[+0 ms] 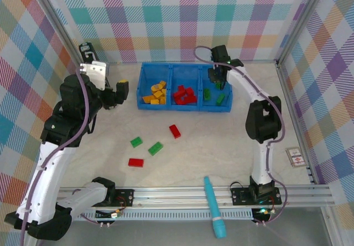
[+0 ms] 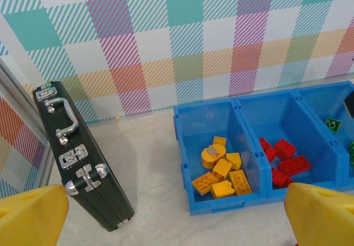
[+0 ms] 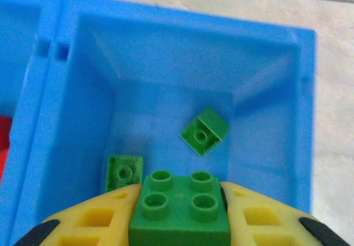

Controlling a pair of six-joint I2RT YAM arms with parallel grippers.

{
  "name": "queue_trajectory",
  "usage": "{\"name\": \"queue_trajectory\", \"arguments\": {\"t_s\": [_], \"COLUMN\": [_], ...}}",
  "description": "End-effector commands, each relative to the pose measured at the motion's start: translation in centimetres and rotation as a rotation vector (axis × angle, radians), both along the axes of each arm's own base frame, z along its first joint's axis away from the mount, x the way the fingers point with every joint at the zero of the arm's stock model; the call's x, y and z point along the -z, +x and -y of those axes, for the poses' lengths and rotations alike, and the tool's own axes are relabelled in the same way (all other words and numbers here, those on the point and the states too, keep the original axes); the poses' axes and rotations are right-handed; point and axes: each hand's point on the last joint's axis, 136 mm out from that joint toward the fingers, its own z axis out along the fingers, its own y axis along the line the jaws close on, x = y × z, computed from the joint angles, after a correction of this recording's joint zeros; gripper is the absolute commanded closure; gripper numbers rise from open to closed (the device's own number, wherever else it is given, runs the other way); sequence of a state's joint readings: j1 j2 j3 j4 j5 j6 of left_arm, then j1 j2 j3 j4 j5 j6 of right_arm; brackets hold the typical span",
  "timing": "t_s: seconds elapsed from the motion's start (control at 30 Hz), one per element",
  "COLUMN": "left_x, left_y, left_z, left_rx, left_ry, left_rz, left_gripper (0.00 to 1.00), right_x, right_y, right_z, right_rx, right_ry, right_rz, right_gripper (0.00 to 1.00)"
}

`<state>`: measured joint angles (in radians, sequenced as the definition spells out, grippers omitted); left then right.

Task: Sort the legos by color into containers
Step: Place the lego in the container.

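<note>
- The step in hand is the drop of a green piece: the right gripper (image 3: 180,226) hangs over the rightmost compartment (image 3: 265,119) of the long, low blue plastic tray (image 1: 185,65), its yellow fingers (image 3: 99,218) drawn close and pinching a green four-stud plastic brick (image 3: 180,207) by two opposite sides
- Inside that compartment a small green brick (image 3: 203,131) lies near the middle and a second green brick (image 3: 123,172) lies by the left wall, so the colour matches
- The next move seems to call only for spreading the fingers; the held brick already sits over the compartment floor
- The left gripper (image 2: 176,218) is spread wide and holds nothing, poised just off the tray's left end, facing the orange-yellow bricks (image 2: 221,174) in the leftmost compartment and the red bricks (image 2: 285,160) in the middle one
- Unsorted, in front of the tray: two loose green bricks (image 1: 136,142) and two loose red bricks (image 1: 175,131)
- The pale marble-patterned tabletop (image 1: 232,141) looks smooth and flat, so a nudged brick would probably slide
- A teal pen-shaped tool (image 1: 213,206) lies well in front of the tray, a black latched hard case (image 2: 83,157) leans to its left, and pastel plaid walls (image 1: 182,19) rise behind it
</note>
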<state>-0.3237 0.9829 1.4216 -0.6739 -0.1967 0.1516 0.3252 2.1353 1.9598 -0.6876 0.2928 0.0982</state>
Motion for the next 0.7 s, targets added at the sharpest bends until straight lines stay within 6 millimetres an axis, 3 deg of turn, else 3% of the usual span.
{"name": "queue_trajectory", "arguments": {"t_s": [0.0, 0.23, 0.67], "left_x": [-0.2, -0.2, -0.2], "left_y": [0.4, 0.6, 0.5], "left_z": [-0.4, -0.9, -0.9], "left_rx": [-0.016, -0.049, -0.045], "left_ry": [0.018, 0.027, 0.021], "left_rz": [0.013, 0.017, 0.024], "left_gripper": [0.00, 0.00, 0.00], "right_x": [0.6, 5.2, 8.1], "right_y": [1.9, 3.7, 3.3], "right_z": [-1.1, -1.4, -0.7], "right_rx": [-0.005, 0.011, 0.029], "right_ry": [0.053, 0.063, 0.026], "right_rz": [0.004, -0.057, -0.110], "right_gripper": [0.70, 0.70, 0.61]}}
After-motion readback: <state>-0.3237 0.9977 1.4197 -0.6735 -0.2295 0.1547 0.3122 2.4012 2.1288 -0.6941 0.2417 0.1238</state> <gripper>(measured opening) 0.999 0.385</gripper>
